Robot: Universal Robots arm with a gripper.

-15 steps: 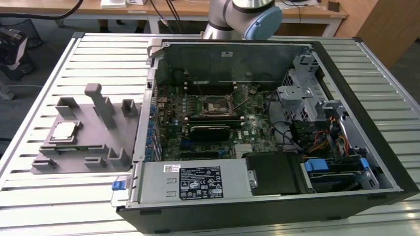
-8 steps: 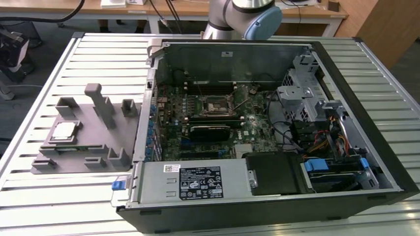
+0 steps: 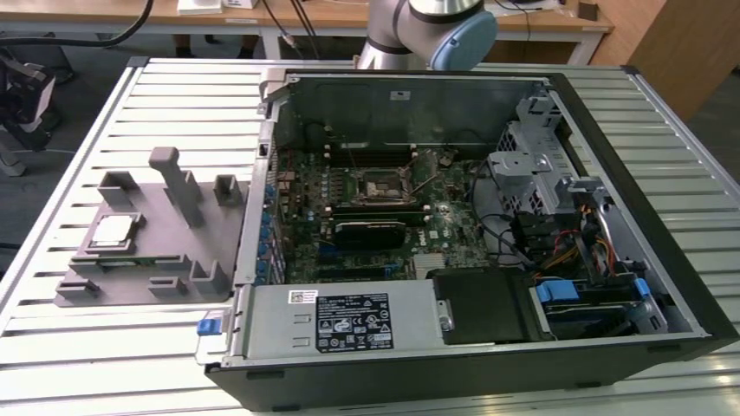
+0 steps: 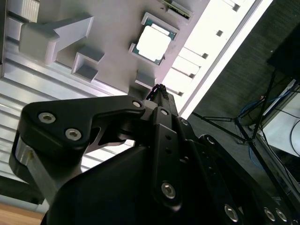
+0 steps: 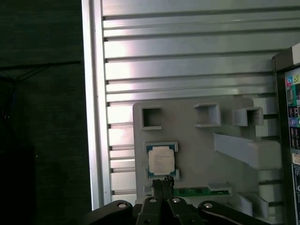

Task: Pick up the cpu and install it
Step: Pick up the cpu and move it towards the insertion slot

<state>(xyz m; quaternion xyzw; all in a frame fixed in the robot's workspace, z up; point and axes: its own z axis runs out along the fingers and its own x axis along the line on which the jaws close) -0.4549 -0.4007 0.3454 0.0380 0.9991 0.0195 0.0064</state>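
Gripper (image 5: 162, 183) pinched shut, tips together, nothing in it, pointing down at the grey fixture (image 3: 162, 244) on the slatted table (image 3: 69, 347). The cpu (image 5: 161, 160) lies flat in its fixture pocket, silvery top up, straight ahead of the fingertips and not touching them. The fixture sits to the exterior view's left of the open case (image 3: 405, 108); the motherboard socket (image 3: 376, 188) is well apart from the cpu

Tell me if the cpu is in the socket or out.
Out: the cpu lies flat on the grey fixture, outside the computer case.
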